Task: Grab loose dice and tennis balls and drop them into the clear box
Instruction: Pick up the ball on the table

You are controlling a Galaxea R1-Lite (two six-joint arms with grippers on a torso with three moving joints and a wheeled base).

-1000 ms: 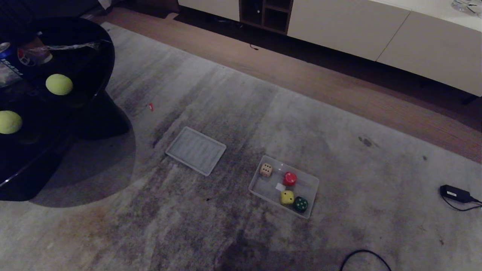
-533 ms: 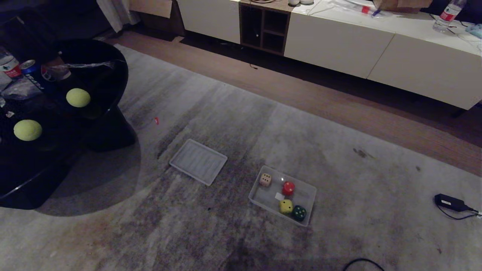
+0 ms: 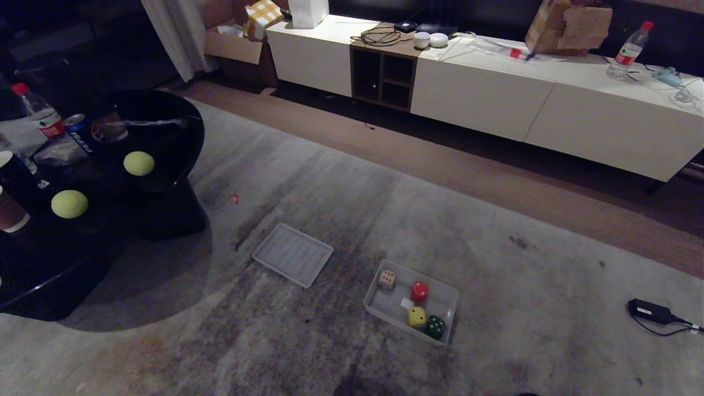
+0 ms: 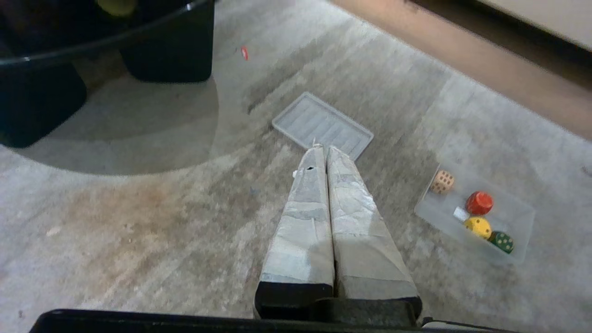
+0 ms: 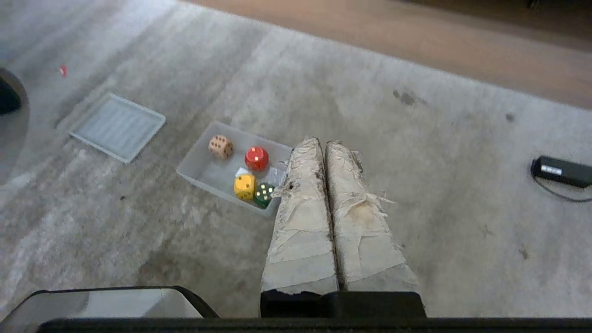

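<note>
The clear box (image 3: 379, 311) lies on the grey rug and holds several dice: beige (image 3: 386, 279), red (image 3: 419, 291), yellow (image 3: 416, 316) and dark green (image 3: 435, 326). Two tennis balls (image 3: 138, 163) (image 3: 69, 204) rest on the black round table (image 3: 181, 118) at the left. Neither arm shows in the head view. My left gripper (image 4: 323, 148) hangs shut and empty above the rug, near the flat lid. High above the rug, beside the box, my right gripper (image 5: 323, 141) is shut with nothing in it; the dice (image 5: 244, 186) show there too.
A flat ribbed clear lid (image 3: 293, 254) lies on the rug left of the box. A black power adapter (image 3: 649, 311) with its cord lies at the right. Bottles, a can and cups stand on the black table. A long white sideboard (image 3: 550, 104) runs along the back.
The head view has tilted up and risen: the whole scene slid down and shrank, and the sideboard top came into view. The dice, box, lid and balls have not moved on their own.
</note>
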